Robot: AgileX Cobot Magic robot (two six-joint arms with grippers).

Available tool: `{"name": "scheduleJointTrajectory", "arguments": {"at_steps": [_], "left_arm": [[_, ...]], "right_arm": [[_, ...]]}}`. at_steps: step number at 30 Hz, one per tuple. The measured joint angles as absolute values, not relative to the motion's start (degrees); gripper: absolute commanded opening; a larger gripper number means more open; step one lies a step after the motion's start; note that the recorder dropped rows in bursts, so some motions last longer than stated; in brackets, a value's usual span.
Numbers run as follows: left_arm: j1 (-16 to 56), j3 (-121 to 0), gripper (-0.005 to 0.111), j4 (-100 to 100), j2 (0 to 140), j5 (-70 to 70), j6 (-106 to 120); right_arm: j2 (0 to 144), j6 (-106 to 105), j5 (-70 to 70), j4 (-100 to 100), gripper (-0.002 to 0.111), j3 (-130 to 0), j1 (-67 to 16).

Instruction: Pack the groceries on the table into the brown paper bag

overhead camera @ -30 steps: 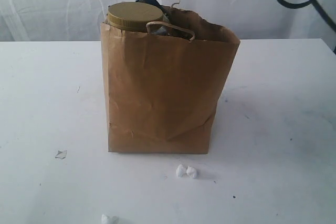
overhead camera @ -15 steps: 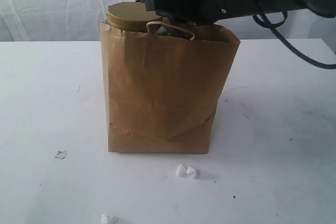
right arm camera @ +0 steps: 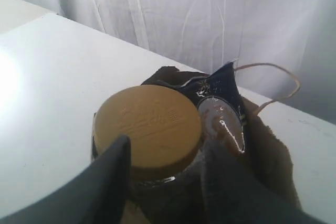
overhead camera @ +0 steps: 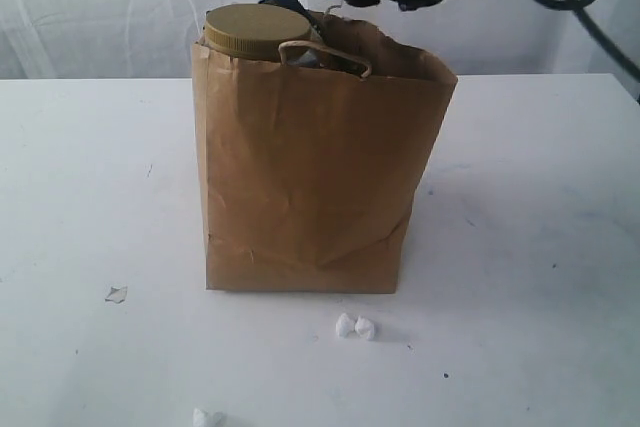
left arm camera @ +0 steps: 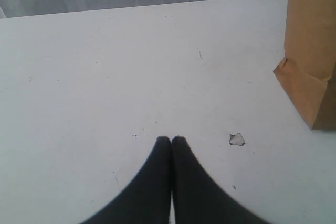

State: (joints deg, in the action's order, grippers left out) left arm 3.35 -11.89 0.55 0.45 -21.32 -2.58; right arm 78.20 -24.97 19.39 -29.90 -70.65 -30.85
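The brown paper bag (overhead camera: 310, 187) stands on the table (overhead camera: 540, 247), olive-lidded jar (overhead camera: 257, 30) inside; the right gripper (right arm camera: 167, 149) (at its mouth a moment ago) hangs higher, fingers parted, empty. The left gripper (left arm camera: 171, 141) is closed, empty.

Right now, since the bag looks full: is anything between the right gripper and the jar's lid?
Nothing visible. The right gripper hangs open above and to the right of the lid, which pokes out of the bag. A dark pack stands beside the lid, not between.
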Motion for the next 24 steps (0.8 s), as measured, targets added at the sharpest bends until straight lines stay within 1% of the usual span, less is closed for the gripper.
{"name": "scheduleJointTrajectory", "arguments": {"at_steps": [6, 11, 15, 17, 19, 24], "left_arm": [[3.3, -11.9, 0.0, 0.5, 0.5, -21.3, -2.6], [3.3, -11.9, 0.0, 0.5, 0.5, -21.3, -2.6], [3.3, -11.9, 0.0, 0.5, 0.5, -21.3, -2.6], [3.3, -11.9, 0.0, 0.5, 0.5, -21.3, -2.6], [3.3, -11.9, 0.0, 0.5, 0.5, -21.3, -2.6], [3.3, -11.9, 0.0, 0.5, 0.5, -21.3, -2.6]], "right_arm": [[73.3, -20.6, 29.5, -13.2, 0.021, -70.6, -30.9], [72.8, -4.0, 45.8, 12.1, 0.01, -70.6, -30.9], [75.1, 7.3, 59.5, 22.7, 0.007, -70.6, -30.9], [77.0, 8.1, 63.9, 21.0, 0.007, -70.6, -30.9], [79.2, 7.2, 65.4, 14.4, 0.007, -70.6, -30.9], [86.3, 0.0, 60.5, -8.8, 0.007, -66.4, -30.9]]}}
